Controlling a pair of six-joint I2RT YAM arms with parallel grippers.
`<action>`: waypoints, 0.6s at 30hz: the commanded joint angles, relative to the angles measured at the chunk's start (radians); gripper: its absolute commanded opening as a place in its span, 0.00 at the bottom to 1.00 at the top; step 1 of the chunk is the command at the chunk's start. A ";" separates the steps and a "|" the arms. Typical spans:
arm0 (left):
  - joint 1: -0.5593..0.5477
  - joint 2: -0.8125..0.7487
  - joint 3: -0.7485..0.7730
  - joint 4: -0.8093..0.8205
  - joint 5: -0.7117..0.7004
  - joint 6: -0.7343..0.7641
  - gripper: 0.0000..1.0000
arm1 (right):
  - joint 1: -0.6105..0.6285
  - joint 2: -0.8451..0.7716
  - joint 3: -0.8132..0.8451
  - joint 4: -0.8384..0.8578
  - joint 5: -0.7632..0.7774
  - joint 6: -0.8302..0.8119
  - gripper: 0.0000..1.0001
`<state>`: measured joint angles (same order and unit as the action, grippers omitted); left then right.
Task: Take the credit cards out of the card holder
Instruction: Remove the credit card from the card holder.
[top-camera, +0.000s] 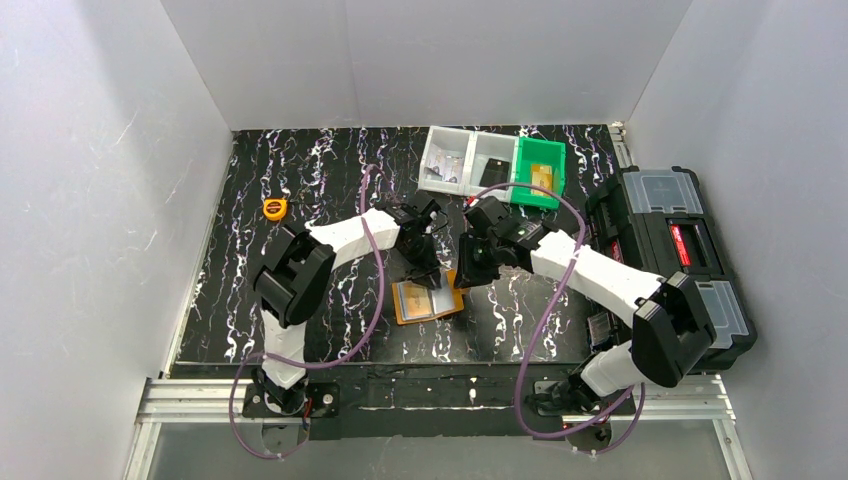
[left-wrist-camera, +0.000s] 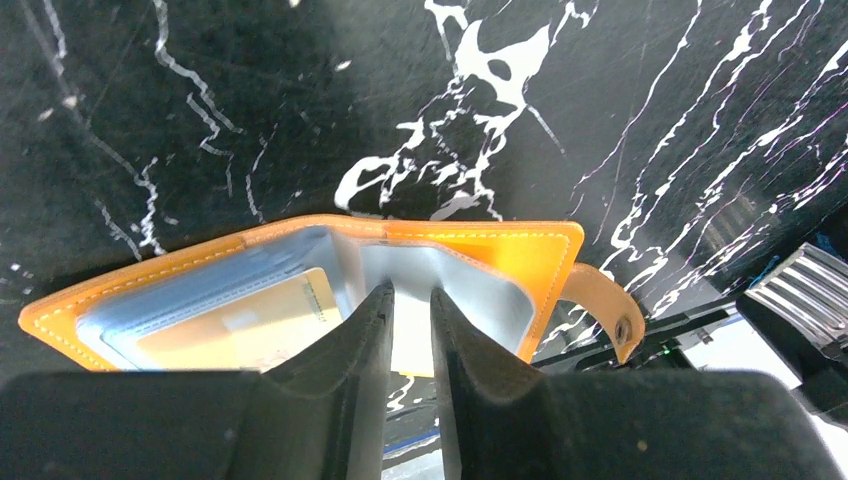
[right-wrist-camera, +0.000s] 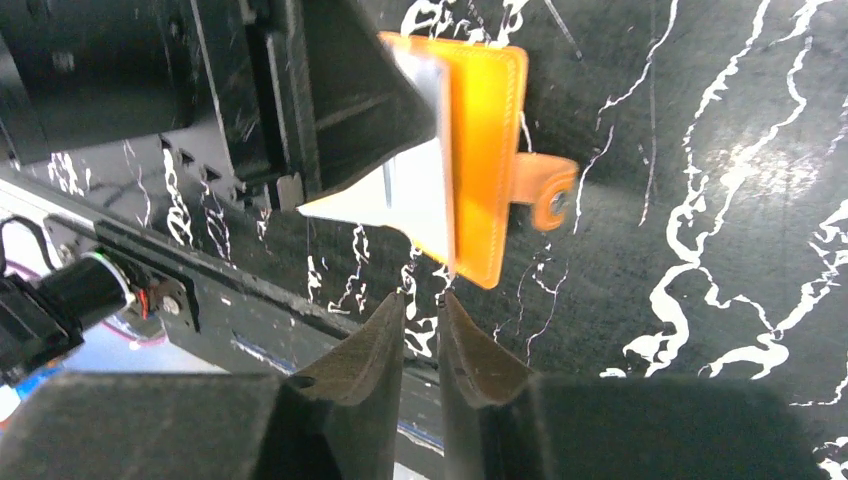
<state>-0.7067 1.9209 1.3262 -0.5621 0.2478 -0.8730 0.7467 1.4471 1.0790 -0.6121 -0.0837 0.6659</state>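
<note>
**Card holder open flat, both grippers at its right half**

Card holder (top-camera: 428, 300) spread open near table (top-camera: 300, 180) centre, long axis left-right, closure tab (left-wrist-camera: 606, 308) pointing right. Gold credit card (left-wrist-camera: 245, 325) tucked in left clear pocket. Left gripper (left-wrist-camera: 411, 300) reaching down, jaws narrow, empty over the pale plastic sleeves. Right gripper (right-wrist-camera: 421, 305) angled beside the holder's edge, jaws nearly closed, empty.

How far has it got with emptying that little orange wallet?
Early going. Done: the card holder lies open on the table. In hand: the left gripper is nearly closed over the holder's pale plastic sleeves, with no card held; the right gripper hovers close by. Left: a tan card sits in its pocket, and no freed card is visible beside it.
</note>
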 joint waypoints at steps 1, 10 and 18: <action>-0.005 0.019 0.049 -0.033 0.021 0.018 0.21 | 0.005 0.003 -0.034 0.078 -0.100 0.015 0.23; -0.003 0.029 0.053 -0.046 0.034 0.036 0.23 | 0.005 0.108 -0.059 0.203 -0.188 0.056 0.18; 0.009 -0.005 0.059 -0.078 0.014 0.057 0.23 | -0.006 0.172 -0.125 0.261 -0.156 0.106 0.15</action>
<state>-0.7055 1.9591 1.3586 -0.5812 0.2741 -0.8429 0.7479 1.5993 0.9985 -0.4145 -0.2379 0.7330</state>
